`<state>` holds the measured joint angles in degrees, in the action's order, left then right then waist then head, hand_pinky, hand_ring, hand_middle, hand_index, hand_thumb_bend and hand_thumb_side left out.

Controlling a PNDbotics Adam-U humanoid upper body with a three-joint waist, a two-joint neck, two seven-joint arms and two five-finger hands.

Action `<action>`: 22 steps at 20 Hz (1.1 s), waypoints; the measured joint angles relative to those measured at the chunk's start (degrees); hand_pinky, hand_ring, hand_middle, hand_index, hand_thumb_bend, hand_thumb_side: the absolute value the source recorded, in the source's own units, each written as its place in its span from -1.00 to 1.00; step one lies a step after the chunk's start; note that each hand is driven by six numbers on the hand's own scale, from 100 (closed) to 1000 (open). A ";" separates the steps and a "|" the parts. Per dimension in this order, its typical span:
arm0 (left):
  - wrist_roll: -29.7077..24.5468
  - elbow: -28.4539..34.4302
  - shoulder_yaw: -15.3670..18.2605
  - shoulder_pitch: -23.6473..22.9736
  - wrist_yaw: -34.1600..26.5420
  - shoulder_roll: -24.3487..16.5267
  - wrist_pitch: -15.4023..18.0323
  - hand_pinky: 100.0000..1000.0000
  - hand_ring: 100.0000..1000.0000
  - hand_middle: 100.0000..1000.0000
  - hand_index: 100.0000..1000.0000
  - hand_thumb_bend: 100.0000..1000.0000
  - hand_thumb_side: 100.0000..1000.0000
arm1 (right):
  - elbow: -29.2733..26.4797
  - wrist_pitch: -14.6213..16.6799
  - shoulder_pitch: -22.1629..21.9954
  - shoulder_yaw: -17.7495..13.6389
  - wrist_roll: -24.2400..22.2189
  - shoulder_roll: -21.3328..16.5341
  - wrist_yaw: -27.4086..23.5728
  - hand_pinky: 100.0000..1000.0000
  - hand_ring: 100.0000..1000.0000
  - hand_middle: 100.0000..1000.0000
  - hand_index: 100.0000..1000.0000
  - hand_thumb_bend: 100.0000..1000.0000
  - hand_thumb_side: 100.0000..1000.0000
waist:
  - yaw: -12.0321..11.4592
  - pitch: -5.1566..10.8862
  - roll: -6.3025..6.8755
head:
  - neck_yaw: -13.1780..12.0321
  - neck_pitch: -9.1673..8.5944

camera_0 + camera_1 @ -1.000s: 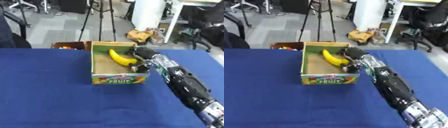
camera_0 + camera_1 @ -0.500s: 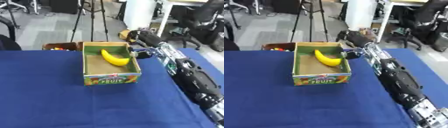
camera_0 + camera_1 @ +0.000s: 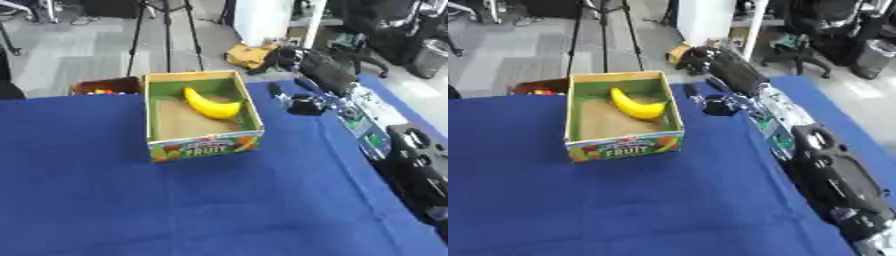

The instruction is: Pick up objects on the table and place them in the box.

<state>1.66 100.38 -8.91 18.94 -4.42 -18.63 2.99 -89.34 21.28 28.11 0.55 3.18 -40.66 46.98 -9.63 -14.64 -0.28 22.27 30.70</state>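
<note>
A cardboard fruit box (image 3: 203, 146) stands on the blue table (image 3: 105, 200), a little left of the middle. A yellow banana (image 3: 212, 105) lies inside it, against the far right wall. My right arm comes in along the right side, and my right hand (image 3: 302, 64) hovers beyond the box's far right corner, above the table's far edge. It is open, holds nothing and is apart from the box. My left hand shows in neither view.
A brown bin (image 3: 103, 86) with small colourful things stands beyond the table's far edge, left of the box. A tripod (image 3: 166, 30) and office chairs stand on the floor behind. My right arm (image 3: 815, 150) covers the table's right side.
My right hand has come up out of the box and drawn back to the right, leaving the banana inside. The camera has also shifted.
</note>
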 measured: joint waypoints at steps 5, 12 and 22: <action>0.26 -0.40 0.25 -0.36 0.06 0.44 0.23 -0.12 0.00 0.32 0.37 0.07 0.62 | -7.87 -1.25 -5.93 2.39 -3.88 7.48 -0.56 0.15 0.65 0.45 0.56 -1.00 -0.62 | 1.94 0.00 0.25 | -2.38 1.02; 0.57 -0.75 0.34 -0.71 0.17 0.49 0.39 -0.12 0.00 0.32 0.36 0.06 0.62 | -18.08 -5.42 -11.34 5.54 -10.85 14.51 -0.85 0.12 0.67 0.44 0.55 -1.00 -0.57 | 3.21 0.00 0.27 | -4.92 1.68; 0.71 -1.09 0.47 -0.85 0.22 0.94 0.46 -0.13 0.00 0.33 0.36 0.06 0.62 | -23.52 -7.38 -13.07 5.72 -20.25 16.63 -4.30 0.11 0.68 0.44 0.54 -1.00 -0.56 | 4.16 0.01 0.71 | -10.90 3.65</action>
<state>2.37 99.30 -8.44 18.09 -4.20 -17.70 3.46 -112.86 13.90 15.04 6.28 -17.07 -24.03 42.68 -5.47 -14.63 0.43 11.37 34.35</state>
